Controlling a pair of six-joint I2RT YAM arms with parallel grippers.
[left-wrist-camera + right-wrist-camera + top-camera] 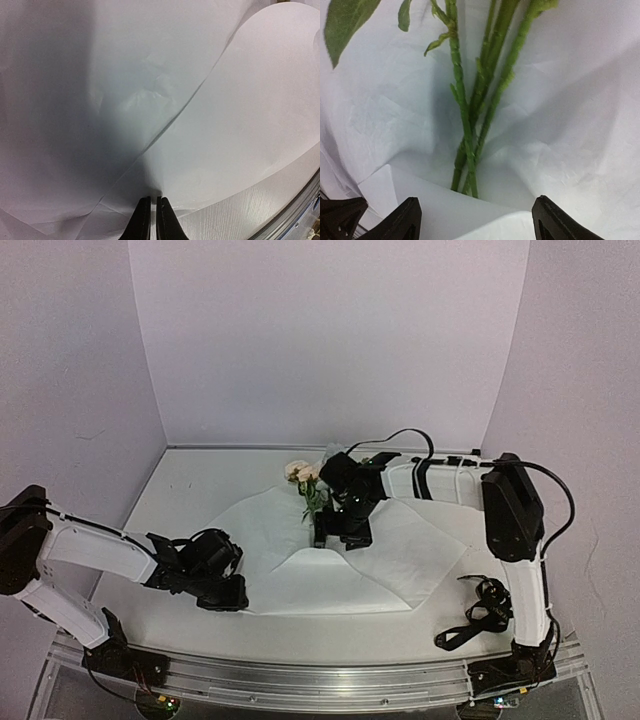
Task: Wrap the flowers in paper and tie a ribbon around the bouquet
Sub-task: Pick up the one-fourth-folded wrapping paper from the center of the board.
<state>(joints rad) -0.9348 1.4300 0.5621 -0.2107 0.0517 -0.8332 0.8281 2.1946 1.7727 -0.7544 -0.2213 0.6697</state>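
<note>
The white paper (330, 560) lies spread on the table. On its far middle lie the flowers (305, 476), peach and pale blooms with green stems (470, 125) running toward me. A folded paper flap (445, 210) covers the stem ends. My right gripper (477, 222) is open right over that flap, one finger on each side, nothing gripped. At the sheet's near left edge my left gripper (150, 202) is shut on the paper (210, 125), which lifts in a fold from the fingertips. The black ribbon (478, 612) lies bunched at the front right.
The right arm (515, 510) reaches in from the right across the sheet's far side. Grey walls close the table at the back and both sides. A metal rail (320, 675) runs along the near edge, also seen in the left wrist view (300, 210).
</note>
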